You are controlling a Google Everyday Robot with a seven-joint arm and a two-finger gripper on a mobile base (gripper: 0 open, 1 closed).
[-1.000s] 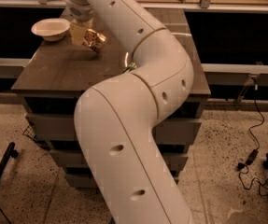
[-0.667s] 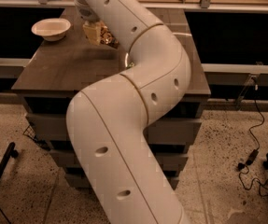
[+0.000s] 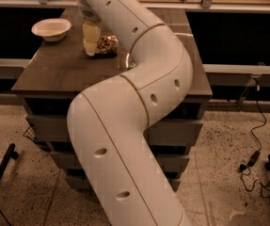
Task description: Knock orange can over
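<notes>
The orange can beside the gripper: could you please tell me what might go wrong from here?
1. The gripper is down near the tabletop, close on the left of the orange can; a low push may slide the can rather than tip it.
2. The white bowl stands left of the gripper; a swing that way could strike it.
3. The arm hides much of the table, so a rolling can could pass out of sight.
</notes>
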